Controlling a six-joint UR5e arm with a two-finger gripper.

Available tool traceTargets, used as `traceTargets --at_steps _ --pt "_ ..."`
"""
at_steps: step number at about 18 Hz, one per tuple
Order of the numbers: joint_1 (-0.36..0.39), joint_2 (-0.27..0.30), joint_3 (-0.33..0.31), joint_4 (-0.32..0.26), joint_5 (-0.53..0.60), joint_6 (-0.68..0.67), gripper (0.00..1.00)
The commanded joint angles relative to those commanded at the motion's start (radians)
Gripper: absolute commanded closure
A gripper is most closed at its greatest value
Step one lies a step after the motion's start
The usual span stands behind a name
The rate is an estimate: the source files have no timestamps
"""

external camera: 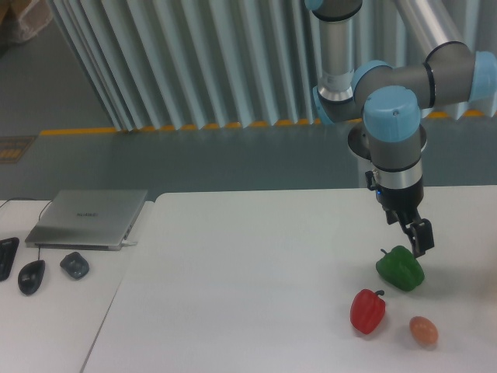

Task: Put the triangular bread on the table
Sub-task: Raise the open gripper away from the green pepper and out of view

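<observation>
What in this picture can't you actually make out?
- Triangular bread: not seen anywhere in the camera view; it may be out of frame or hidden.
- Gripper: small and dark, right above the green pepper; open, but touching it or not, cannot be told.
- Dark object beside the laptop: cut off by the left edge.
- Table: its right and near sides run out of frame.
</observation>
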Motion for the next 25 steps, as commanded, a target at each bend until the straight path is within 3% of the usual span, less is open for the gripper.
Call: traceTargets --at_steps 8,13,18,25 --pt "0.011 -0.003 0.0 0.029 -0.011 -0.023 0.0" --pt "0.072 0.018 -0.006 0.031 -0.014 0.003 0.0" --pt "0.164 0.017 -0.009 0.084 -0.012 0.147 0.0" --pt "0.216 0.032 -0.052 0.09 -0.011 0.285 0.0"
